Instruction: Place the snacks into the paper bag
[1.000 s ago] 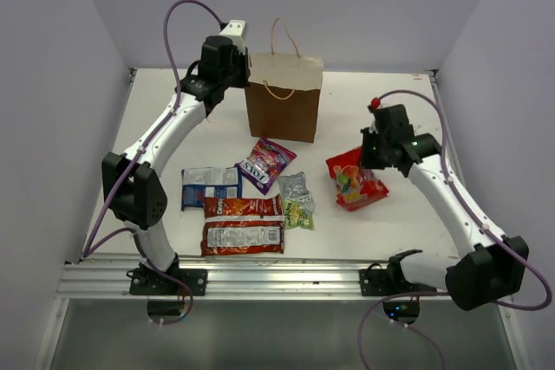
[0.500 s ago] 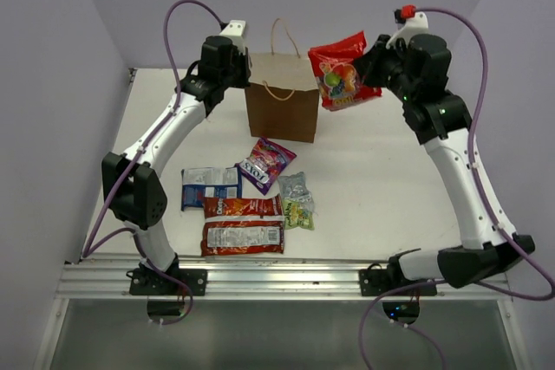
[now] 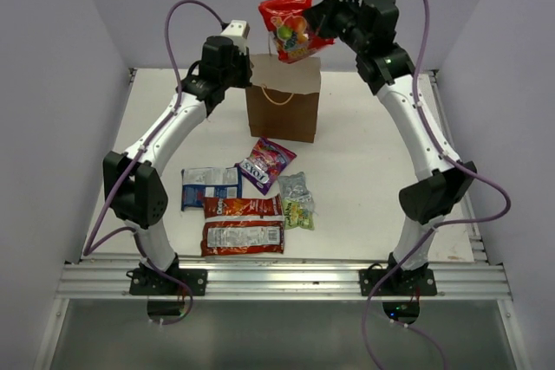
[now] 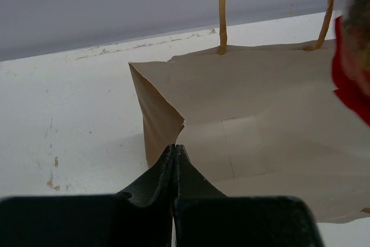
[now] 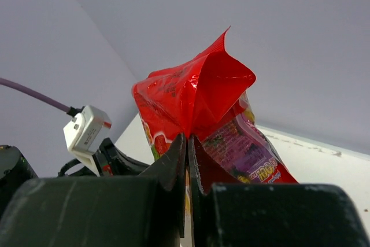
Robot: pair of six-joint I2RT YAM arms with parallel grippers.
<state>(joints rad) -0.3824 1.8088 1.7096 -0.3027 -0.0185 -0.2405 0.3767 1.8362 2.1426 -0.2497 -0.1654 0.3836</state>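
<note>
Bright even light, soft shadows — blur (wrist views)

- Brown paper bag (image 3: 283,110): upright on the bench, mouth open, back cord handle raised.
- Square red packet (image 3: 291,30): tilted in the air just above the bag's mouth, pinched by the right claw (image 5: 188,140).
- Purple packet (image 3: 266,163), blue-white packet (image 3: 211,186), silver-grey packet (image 3: 295,186), yellow-green packet (image 3: 298,212) and large red-orange packet (image 3: 242,207) (image 3: 243,236): flat, clustered before the bag.

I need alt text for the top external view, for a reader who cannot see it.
The right claw holds a square red packet above the paper bag, whose rim the left claw pinches. Five more packets lie on the white table before it.
</note>
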